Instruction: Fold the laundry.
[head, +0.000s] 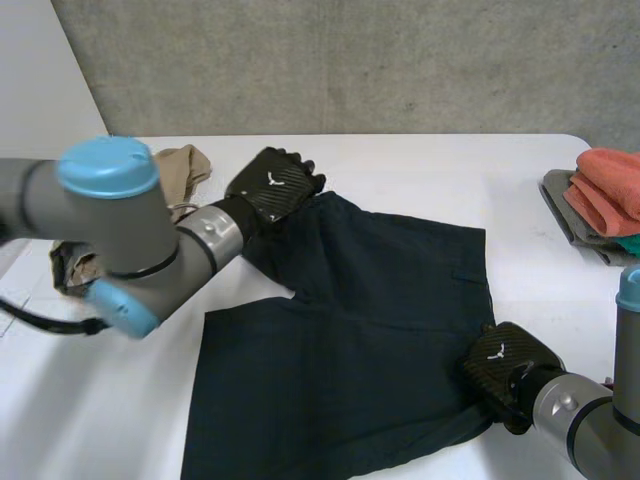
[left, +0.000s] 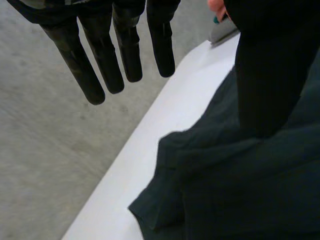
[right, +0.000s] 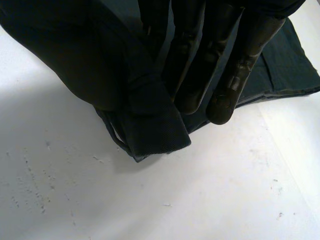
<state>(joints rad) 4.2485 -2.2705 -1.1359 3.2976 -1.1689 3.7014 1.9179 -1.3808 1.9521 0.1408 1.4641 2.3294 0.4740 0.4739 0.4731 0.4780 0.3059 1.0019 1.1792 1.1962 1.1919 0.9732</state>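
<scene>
**Item:** dark shorts (head: 370, 330), one pair, spread flat in the middle of the table (head: 420, 165), legs pointing left.

**Handling:** we judge them light, soft and limp, not slippery. They will sag from any single hold, so we would take them at corners and hems.

**Left hand** (head: 275, 187): at the far-left corner of the dark shorts. Its fingers (left: 102, 65) are straight and apart, raised over the table and gripping nothing we can see.

**Right hand** (head: 505, 368): at the near-right corner, fingers and thumb pinched on the cloth's edge, which is raised slightly off the table.

**Also present:** beige garment (head: 185, 165) at far left; coral towels (head: 608, 185) at far right.
</scene>
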